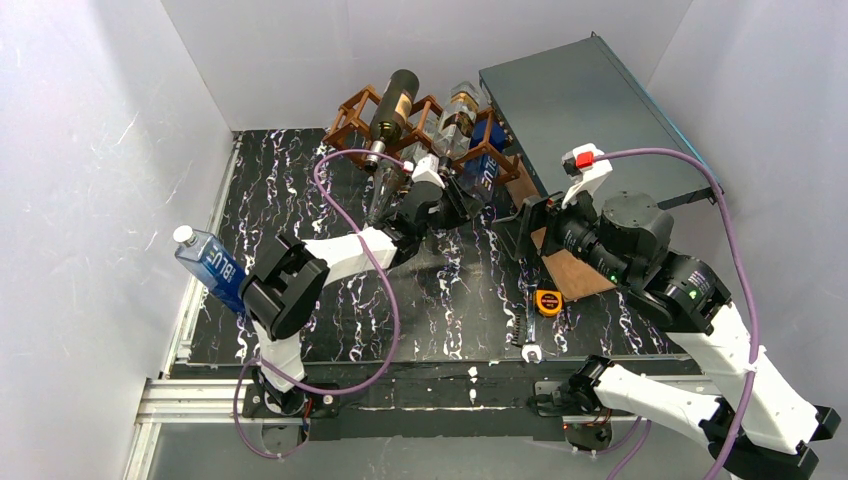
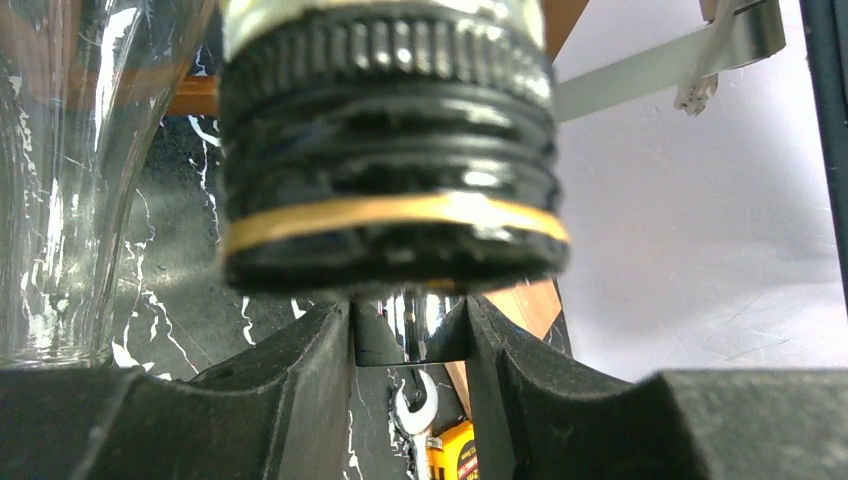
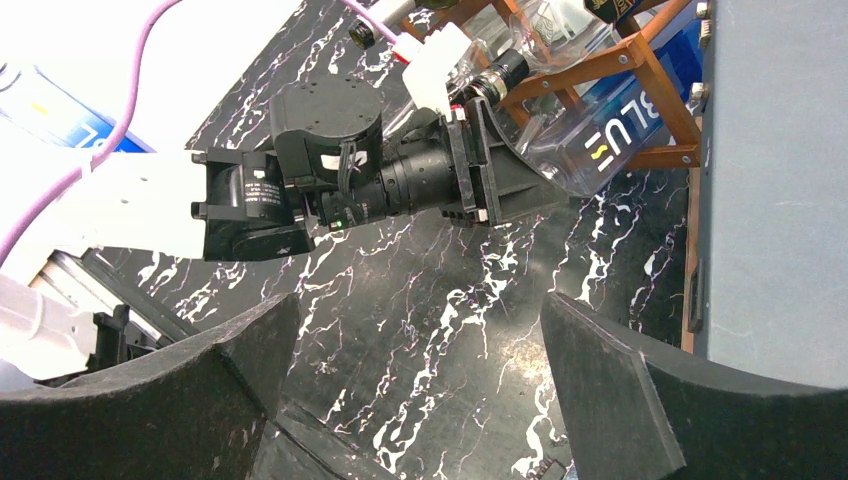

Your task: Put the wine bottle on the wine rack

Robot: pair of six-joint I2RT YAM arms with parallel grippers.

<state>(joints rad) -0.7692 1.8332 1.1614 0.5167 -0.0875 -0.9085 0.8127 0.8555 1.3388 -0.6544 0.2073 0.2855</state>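
Wine rack [image 1: 350, 112]: stands at the far side of the worktop [image 1: 450, 290], just beside the dark grey panel [image 1: 585, 105]. Its openings face the arms, so bottles likely go in base first.
Clear wine bottle [image 1: 460, 112]: lies on the rack with its neck sloping down toward the arms. Judged the task's bottle, since the left claw is at its cap.
Black screw cap [image 2: 390, 150]: has a gold band and fills the top of the left wrist view. It sits just above the fingertips, not between them.
Left claw [image 2: 410, 325]: narrow gap, nothing clasped. It sits under the cap, probably to steady or nudge the bottle home rather than carry it.
Dark wine bottle [image 1: 395, 100]: rests on the rack to the left, neck likewise toward the arms.
Right claw [image 3: 420, 330]: spread wide and empty, held off over the worktop, likely to leave the left arm room.
Progress: the bottle looks seated. Judged near done, pending a clean withdrawal.
Risk: the sloped neck could let the bottle slide out.
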